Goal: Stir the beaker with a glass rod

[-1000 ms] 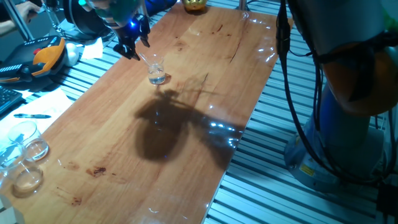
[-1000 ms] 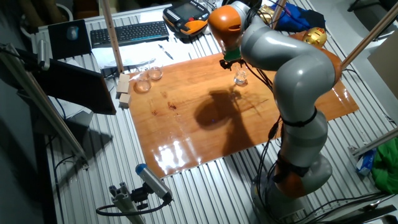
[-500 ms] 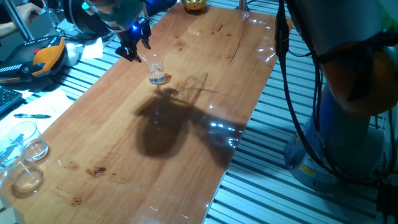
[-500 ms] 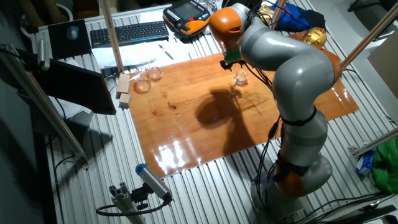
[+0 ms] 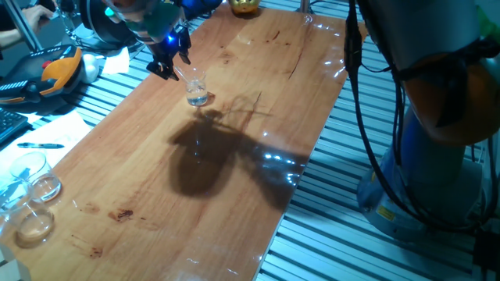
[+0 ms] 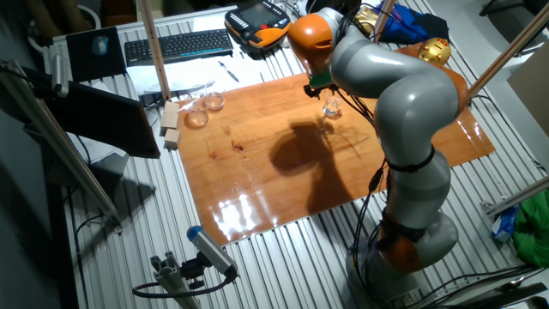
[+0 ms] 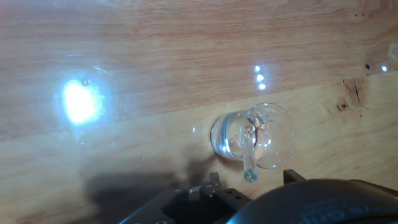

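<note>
- Worktop [image 5: 234,117]: wooden, carries all.
- Tool [image 5: 169,61]: part open at the rod, poised just above the beaker.
- Beaker [image 7: 252,135]: upright, directly below the tool, a little liquid inside.
- Rod [image 7: 249,152]: slanting towards the tool, lower end inside the beaker.
- Progress: rod inserted; not yet gripped, stirring and withdrawal left.

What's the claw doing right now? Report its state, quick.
Claw: part open at the glass rod, whose lower end sits inside the beaker.
</note>
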